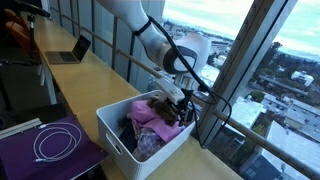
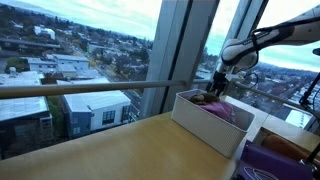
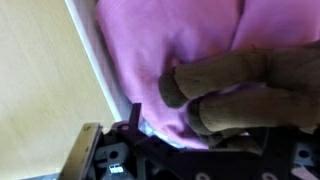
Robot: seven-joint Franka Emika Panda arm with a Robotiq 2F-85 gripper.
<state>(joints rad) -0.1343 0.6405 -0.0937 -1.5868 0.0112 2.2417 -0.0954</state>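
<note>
One wooden worktop (image 1: 85,85), long and pale, running beside floor-to-ceiling windows (image 2: 90,40) with a handrail (image 2: 80,90); city rooftops lie far below outside.
One white plastic bin (image 1: 112,130) at the worktop's window edge, filled with a pink cloth (image 3: 190,40) and darker fabric (image 1: 130,135).
One brown plush toy (image 3: 250,85), lying on the pink cloth at the bin's window side.
One hand (image 1: 180,98), pointing down over that side of the bin, just above the plush toy, jaws spread wide and gripping nothing; in the wrist view toy and cloth lie directly ahead of it.
One purple mat (image 1: 45,150) beside the bin, carrying a coiled white cable (image 1: 52,143).
One open laptop (image 1: 72,50), far along the worktop.
</note>
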